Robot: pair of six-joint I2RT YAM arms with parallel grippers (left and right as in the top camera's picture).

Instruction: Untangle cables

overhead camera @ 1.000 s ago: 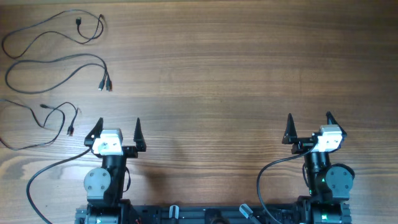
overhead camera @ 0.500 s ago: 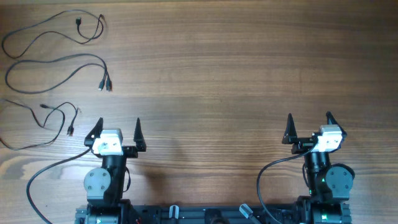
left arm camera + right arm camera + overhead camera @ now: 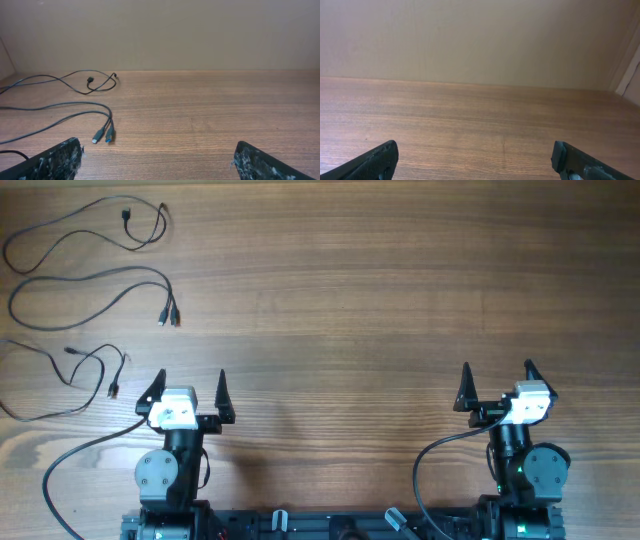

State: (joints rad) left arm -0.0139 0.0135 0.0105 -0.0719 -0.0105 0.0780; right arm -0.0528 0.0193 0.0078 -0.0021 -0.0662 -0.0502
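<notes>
Three cables [image 3: 174,318] lay as separate strands at upper left, apparently not crossing, above and left of the left gripper [image 3: 191,377]. It and the right gripper [image 3: 497,368] stood wide, empty.

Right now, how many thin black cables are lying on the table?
3, all separate at the left: the far cable at the back, the middle cable before it, the near cable just ahead of the left arm, partly running off frame.
</notes>
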